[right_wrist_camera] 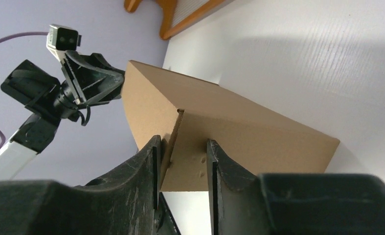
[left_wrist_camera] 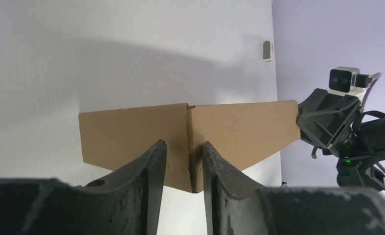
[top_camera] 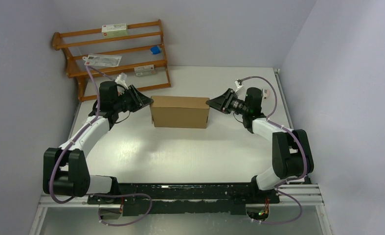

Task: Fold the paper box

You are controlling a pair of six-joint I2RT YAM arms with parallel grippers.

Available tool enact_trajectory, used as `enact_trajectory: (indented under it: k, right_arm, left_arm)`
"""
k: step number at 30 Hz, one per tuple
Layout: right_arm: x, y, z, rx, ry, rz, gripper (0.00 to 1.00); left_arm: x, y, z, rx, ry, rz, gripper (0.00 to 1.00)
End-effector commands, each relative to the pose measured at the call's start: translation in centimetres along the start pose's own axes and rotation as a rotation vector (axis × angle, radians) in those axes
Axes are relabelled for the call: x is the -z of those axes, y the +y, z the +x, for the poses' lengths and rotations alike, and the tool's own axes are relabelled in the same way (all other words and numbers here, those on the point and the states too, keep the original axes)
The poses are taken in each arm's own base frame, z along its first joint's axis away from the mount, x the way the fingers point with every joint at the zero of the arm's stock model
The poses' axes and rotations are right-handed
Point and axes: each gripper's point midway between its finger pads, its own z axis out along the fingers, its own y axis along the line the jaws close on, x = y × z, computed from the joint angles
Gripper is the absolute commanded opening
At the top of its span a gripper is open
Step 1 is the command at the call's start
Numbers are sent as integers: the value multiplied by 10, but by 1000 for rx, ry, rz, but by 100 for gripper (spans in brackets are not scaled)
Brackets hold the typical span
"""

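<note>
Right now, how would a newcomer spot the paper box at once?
On the white table, look at the middle, nearer than the wooden rack at the far left. The paper box sits between the left end effector and right end effector, a closed plain brown cardboard block, unlike the small white packets on the rack.

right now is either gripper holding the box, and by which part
Seemingly the right one, by an end edge: the left gripper and right gripper straddle end edges of the paper box, the left one still closing.
</note>
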Motion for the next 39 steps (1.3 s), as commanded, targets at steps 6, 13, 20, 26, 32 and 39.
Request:
enact_trajectory:
  k: [6, 13, 20, 26, 32, 39]
  right_arm:
    - [16, -94, 91, -128, 183, 214, 4]
    - [28, -113, 100, -54, 193, 305, 0]
    - [21, -61, 81, -90, 173, 116, 0]
    - [26, -108, 89, -232, 161, 363, 0]
    - [46, -161, 113, -223, 211, 636, 0]
    - [42, -163, 143, -261, 275, 588, 0]
  left_arm:
    - [1, 65, 40, 83, 120, -181, 32]
    - [5, 73, 36, 44, 134, -232, 32]
    - [7, 72, 39, -13, 198, -235, 32]
    - [16, 77, 32, -60, 179, -285, 32]
    - [13, 74, 34, -54, 187, -257, 32]
    - [10, 70, 29, -71, 204, -244, 32]
